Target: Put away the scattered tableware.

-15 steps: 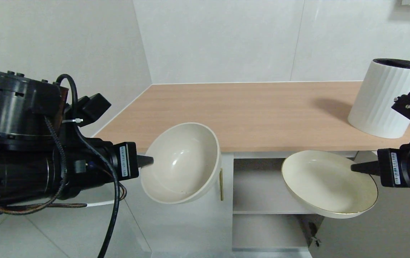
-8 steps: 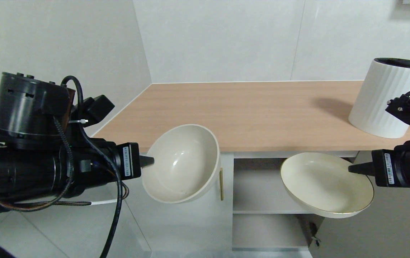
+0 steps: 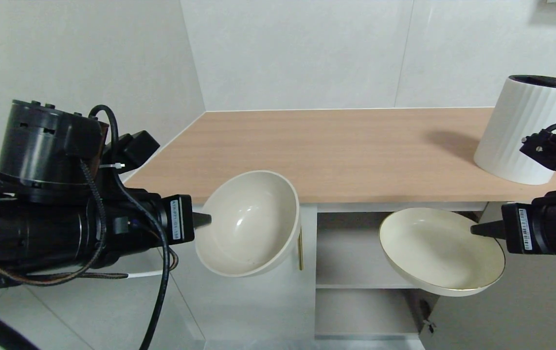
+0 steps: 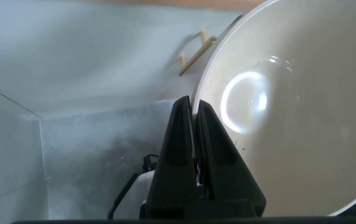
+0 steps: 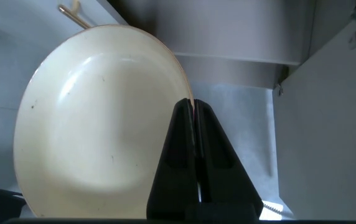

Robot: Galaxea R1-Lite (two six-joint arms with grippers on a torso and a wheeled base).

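Below the front edge of the counter [image 3: 336,150], two pieces of tableware hang in the air before a white cupboard [image 3: 258,306]. The left gripper [image 3: 203,219] pinches the rim of a cream bowl [image 3: 248,228], which is tipped on its side with its hollow facing the head camera. In the left wrist view, its black fingers [image 4: 179,143] stand close together with the bowl's edge between them. The right gripper [image 3: 476,228] clamps the rim of a cream plate [image 3: 440,250] with a thin gold edge, tilted the same way.

The bowl hides the top of a brass handle [image 3: 300,253] and part of the closed door. The plate covers the right side of the open compartment, where a shelf [image 3: 350,284] shows. The space under the shelf shows down to its bottom edge in the head view. A ribbed white pot [image 3: 516,131] stands on the counter's right end, cut off at the picture's edge and partly covered by the right arm.

The counter is light wood. Pale walls meet in a corner behind it, and pale floor tiles lie to the left.
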